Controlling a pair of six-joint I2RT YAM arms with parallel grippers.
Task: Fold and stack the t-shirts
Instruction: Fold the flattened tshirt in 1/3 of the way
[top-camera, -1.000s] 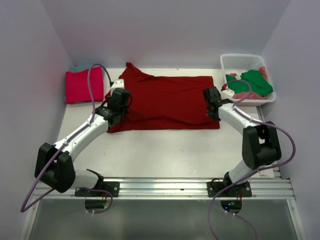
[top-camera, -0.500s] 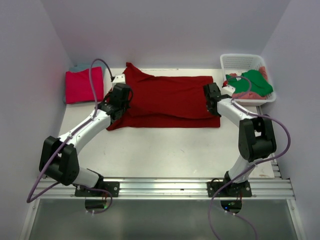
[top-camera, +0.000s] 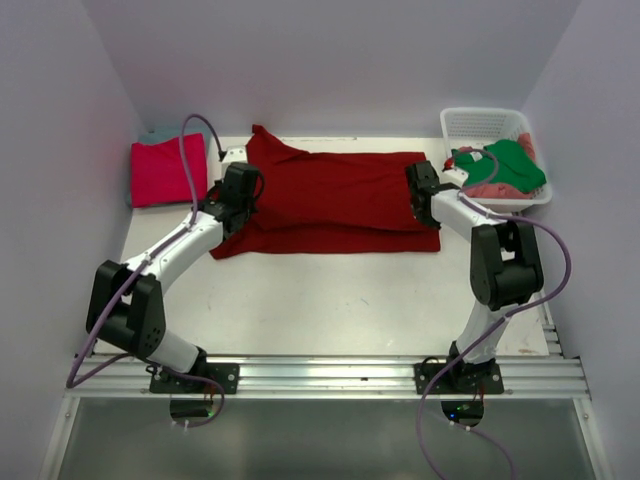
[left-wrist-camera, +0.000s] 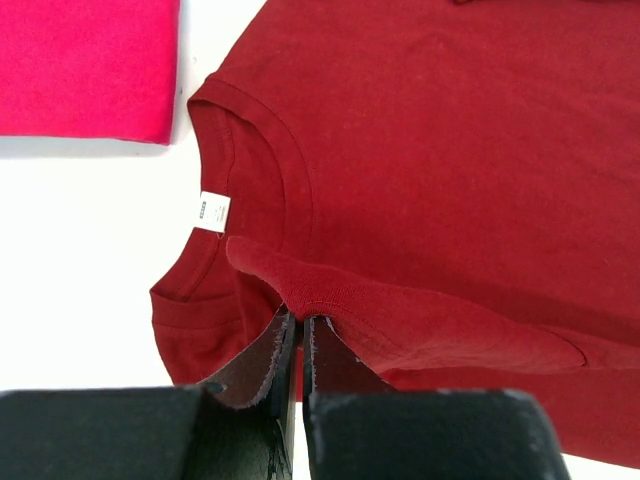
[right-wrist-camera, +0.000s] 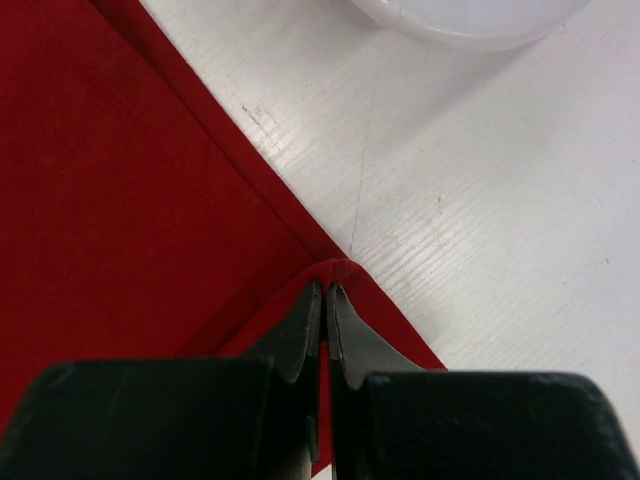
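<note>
the soft dark red cloth t-shirt (top-camera: 330, 195) lies mid-table, long axis left-right, clamped tight by the left gripper (left-wrist-camera: 297, 322) at the collar end and the right gripper (right-wrist-camera: 326, 295) at the hem corner, body spread beyond both.

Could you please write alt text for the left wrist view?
The left claw, shut, pinches a fold of the dark red t-shirt near its collar, where a white label shows. A folded magenta-pink shirt lies at upper left on the white table.
</note>
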